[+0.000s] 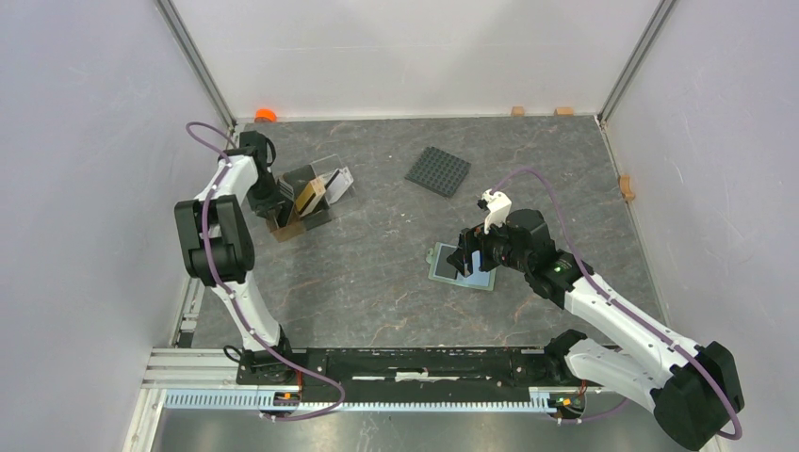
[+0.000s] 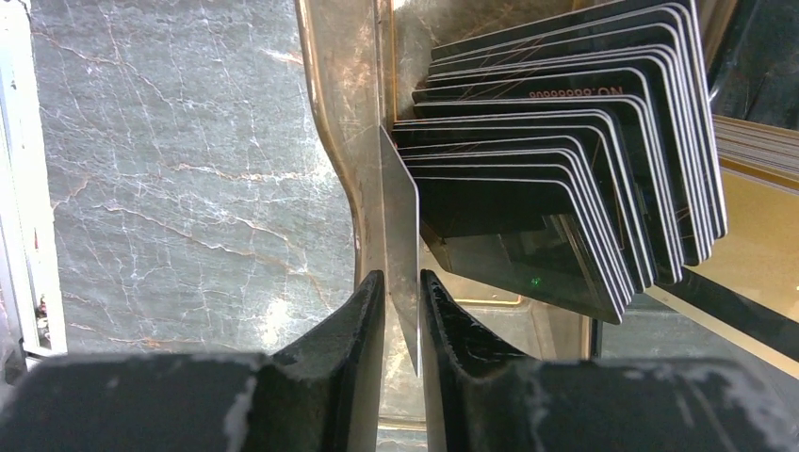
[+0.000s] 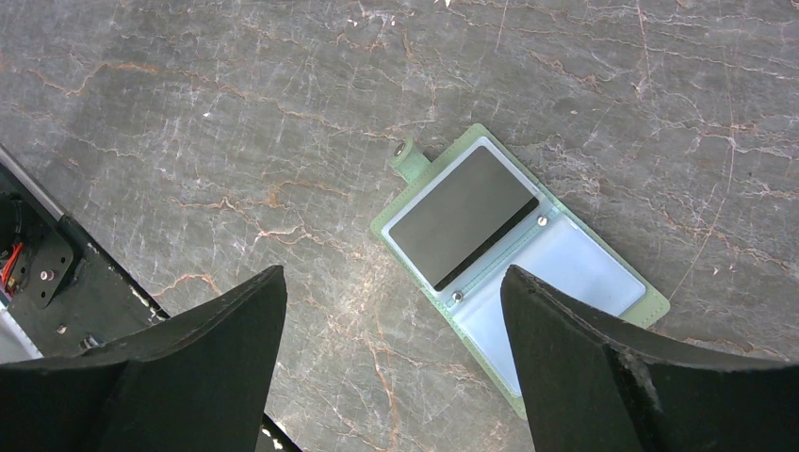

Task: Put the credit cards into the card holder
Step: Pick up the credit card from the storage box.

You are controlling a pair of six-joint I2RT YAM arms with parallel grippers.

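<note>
Grey marbled tabletop [image 1: 377,273], white walls [image 1: 405,56]: the open sage-green card holder [image 3: 513,254] lies beneath the wide right claw [image 3: 391,275]; the left claw [image 2: 402,284] is closing on one thin grey credit card [image 2: 400,221].

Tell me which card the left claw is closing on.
The lone grey card, edge-on between the left claw's closing fingers, apart from the dark fanned stack.

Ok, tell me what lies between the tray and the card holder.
Nothing. In the top view the table between the brown tray and the open card holder is bare; the black studded plate sits farther back.
</note>
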